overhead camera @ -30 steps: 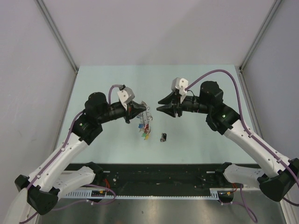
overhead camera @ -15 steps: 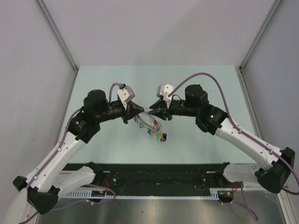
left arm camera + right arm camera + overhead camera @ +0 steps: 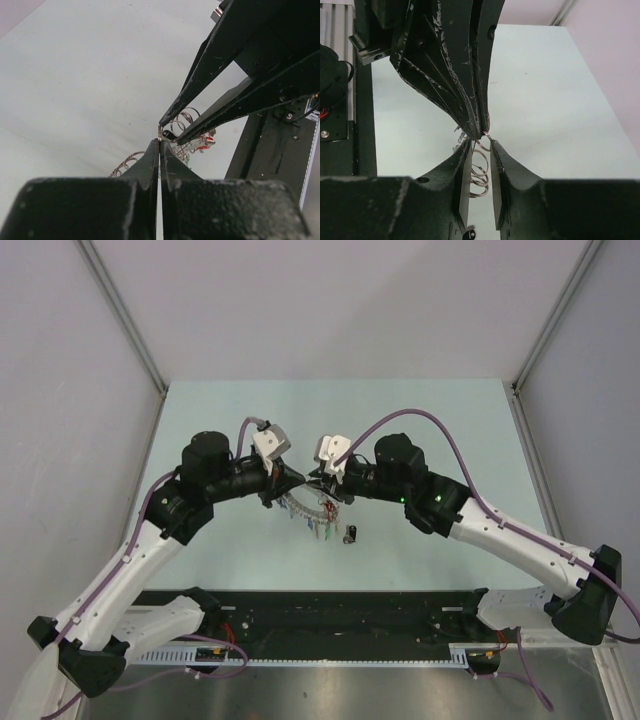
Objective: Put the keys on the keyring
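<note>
Nearest me, a dark-headed key (image 3: 350,533) lies loose on the surface (image 3: 430,420), so I'd judge the job unfinished, though several keys (image 3: 322,523) hang from the lifted keyring (image 3: 312,502). Beyond, the left gripper (image 3: 160,142) has its jaws pinching the ring's wire, and the right gripper (image 3: 481,145) has its jaws slightly spread around it. I can read no writing anywhere.

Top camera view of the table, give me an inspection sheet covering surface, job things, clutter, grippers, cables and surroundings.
Surface: pale green table, plain.
Job's things: thin silver wire keyring carrying small coloured-head keys, hanging from the left gripper; one dark-headed silver key lies loose on the table beside them.
Clutter: nothing seen.
Grippers: left gripper shut on the keyring wire; right gripper open, one finger either side of the wire.
Cables: purple cable loops over each arm, away from the keys.
Surroundings: pale walls, metal frame posts, black rail at the near edge.
</note>
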You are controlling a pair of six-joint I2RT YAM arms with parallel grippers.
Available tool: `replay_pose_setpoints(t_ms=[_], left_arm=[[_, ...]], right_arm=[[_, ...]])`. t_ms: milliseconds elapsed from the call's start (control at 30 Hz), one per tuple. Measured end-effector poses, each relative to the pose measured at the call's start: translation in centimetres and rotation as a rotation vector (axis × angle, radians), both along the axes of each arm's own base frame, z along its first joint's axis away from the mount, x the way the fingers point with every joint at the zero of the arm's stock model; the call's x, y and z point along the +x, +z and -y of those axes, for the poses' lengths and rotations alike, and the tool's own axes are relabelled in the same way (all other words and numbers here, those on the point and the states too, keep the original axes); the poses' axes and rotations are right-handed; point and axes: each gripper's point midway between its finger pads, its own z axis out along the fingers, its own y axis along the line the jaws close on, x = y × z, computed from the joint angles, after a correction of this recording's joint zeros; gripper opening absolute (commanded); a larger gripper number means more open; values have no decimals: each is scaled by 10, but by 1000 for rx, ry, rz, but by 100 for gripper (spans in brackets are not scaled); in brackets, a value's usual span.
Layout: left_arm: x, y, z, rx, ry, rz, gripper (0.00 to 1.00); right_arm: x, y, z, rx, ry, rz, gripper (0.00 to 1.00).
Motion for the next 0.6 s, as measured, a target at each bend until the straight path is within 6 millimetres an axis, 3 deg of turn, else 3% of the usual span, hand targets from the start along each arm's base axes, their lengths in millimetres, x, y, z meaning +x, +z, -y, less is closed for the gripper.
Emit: replay_pose_setpoints(t_ms=[600], left_arm=[[-1,-4,-2,13,6,-18,0]], right_arm=[[15,-13,-5,-41,-86,24,23]])
